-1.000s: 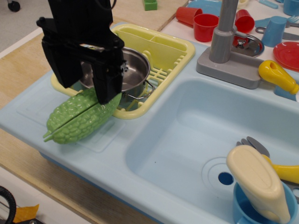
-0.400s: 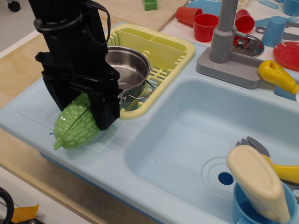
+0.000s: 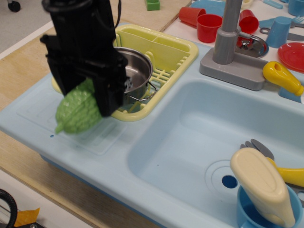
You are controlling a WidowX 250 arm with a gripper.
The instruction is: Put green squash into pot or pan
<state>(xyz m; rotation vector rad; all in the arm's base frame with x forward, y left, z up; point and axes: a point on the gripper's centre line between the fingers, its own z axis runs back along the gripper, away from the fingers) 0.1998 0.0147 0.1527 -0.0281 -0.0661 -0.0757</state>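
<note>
The light green bumpy squash [image 3: 76, 111] hangs in my black gripper [image 3: 88, 97], lifted off the light blue drainboard [image 3: 33, 118] and tilted with one pointed end down to the left. The gripper is shut on the squash's upper part. The shiny steel pot [image 3: 135, 71] stands in the yellow dish rack [image 3: 166, 52] just right of and behind the gripper; the gripper body hides the pot's left side. The pot's wire handle [image 3: 142, 97] points forward.
A light blue sink basin [image 3: 213, 137] lies to the right, with a cream utensil in a blue cup [image 3: 263, 187]. A grey faucet [image 3: 228, 33], red cups [image 3: 209, 26] and a yellow utensil [image 3: 282, 76] stand behind. A small green block [image 3: 153, 4] is at the far back.
The squash lay flat on the drainboard one second ago; the gripper has closed on it, turned it end-down and raised it clear of the surface.
</note>
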